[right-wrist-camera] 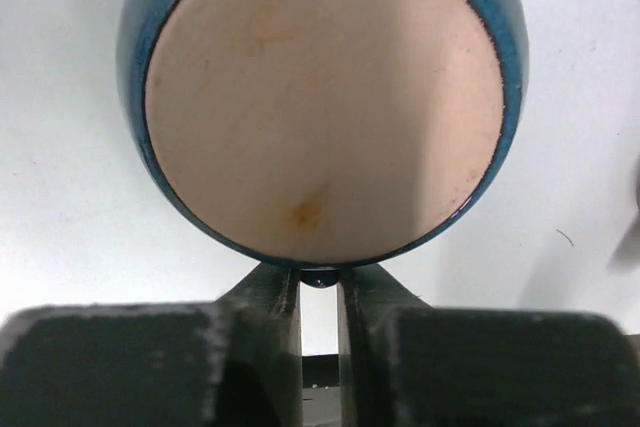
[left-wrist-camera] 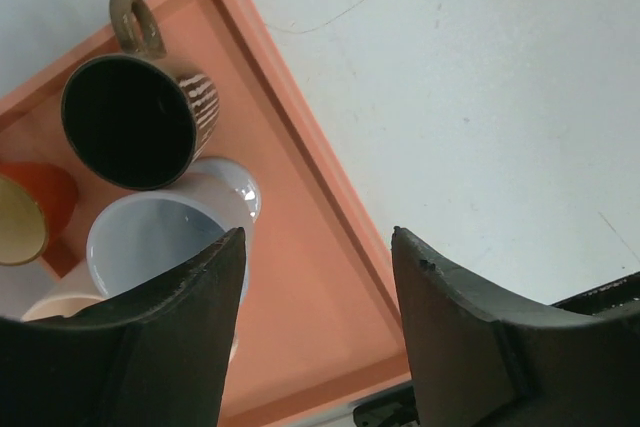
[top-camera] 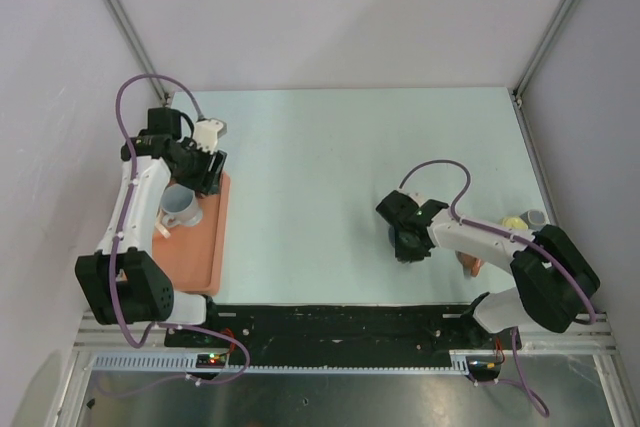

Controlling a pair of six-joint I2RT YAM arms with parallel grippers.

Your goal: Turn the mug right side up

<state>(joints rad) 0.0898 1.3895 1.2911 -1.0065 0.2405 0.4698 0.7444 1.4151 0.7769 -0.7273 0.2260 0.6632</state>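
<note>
The blue mug [right-wrist-camera: 320,97] stands upside down on the table, its tan unglazed base facing the right wrist camera. My right gripper [right-wrist-camera: 320,272] is shut on a small blue part at the mug's near side, probably its handle. In the top view the right gripper [top-camera: 408,232] covers most of the mug [top-camera: 392,238], right of the table's middle. My left gripper [top-camera: 205,172] is open and empty above the orange tray [top-camera: 217,247] at the left. Its open jaws also show in the left wrist view [left-wrist-camera: 315,237].
The tray [left-wrist-camera: 330,277] holds a brown striped mug [left-wrist-camera: 135,117], a pale blue mug [left-wrist-camera: 165,237] and an orange-and-yellow cup [left-wrist-camera: 25,217]. Small yellow [top-camera: 514,221], grey [top-camera: 537,215] and orange [top-camera: 471,265] items lie at the right edge.
</note>
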